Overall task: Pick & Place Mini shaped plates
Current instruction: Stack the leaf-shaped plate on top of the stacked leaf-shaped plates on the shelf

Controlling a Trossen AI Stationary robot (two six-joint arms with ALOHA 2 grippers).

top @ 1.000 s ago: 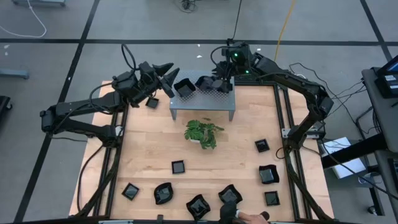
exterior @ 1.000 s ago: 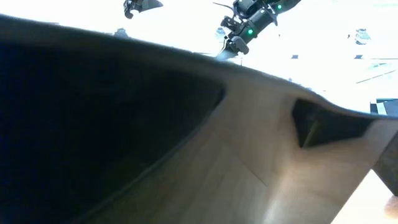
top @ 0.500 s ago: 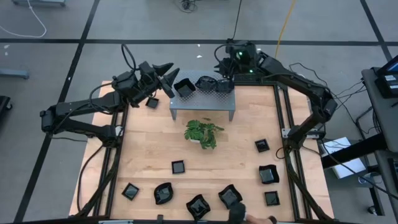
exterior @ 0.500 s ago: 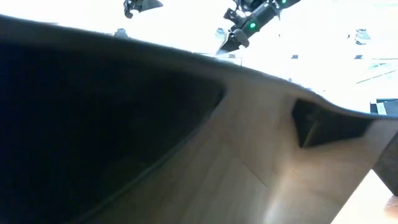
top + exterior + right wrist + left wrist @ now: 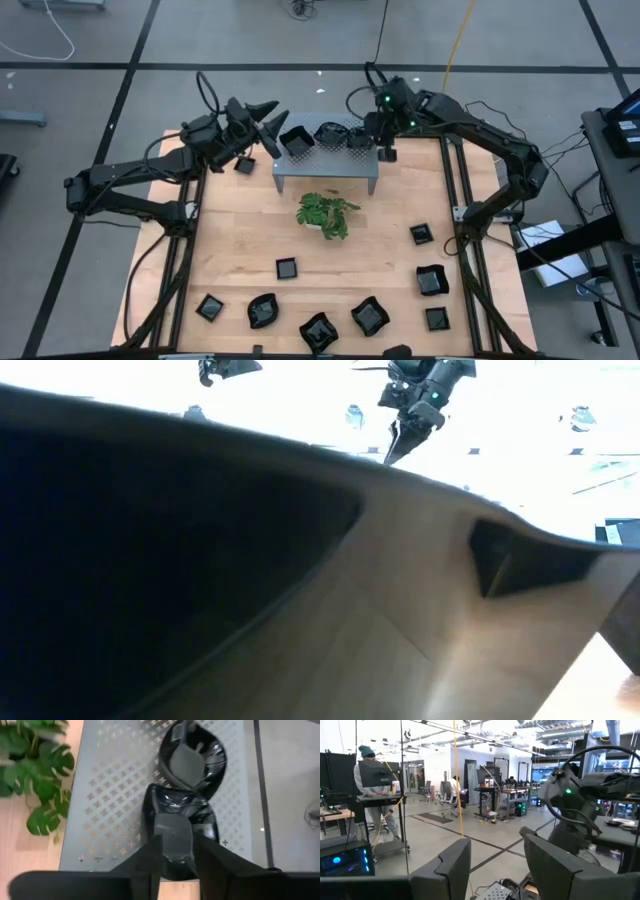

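Lettering or brand marks cannot be read anywhere on the table (image 5: 240,235), the glossy black mini shaped plates (image 5: 369,316) or the grey perforated stand (image 5: 325,160). Three plates sit on the stand, the two nearest the right gripper (image 5: 385,150) overlapping at the stand's right end close to its edge, another lies beside the stand under the left arm, and eight more are spread along the near and right sides, leaving bare wood around the green plant (image 5: 325,213). Right gripper hangs off the stand's right edge with its fingers parted and gripping nothing, while the left gripper (image 5: 274,116) waits spread and empty over the stand's left end
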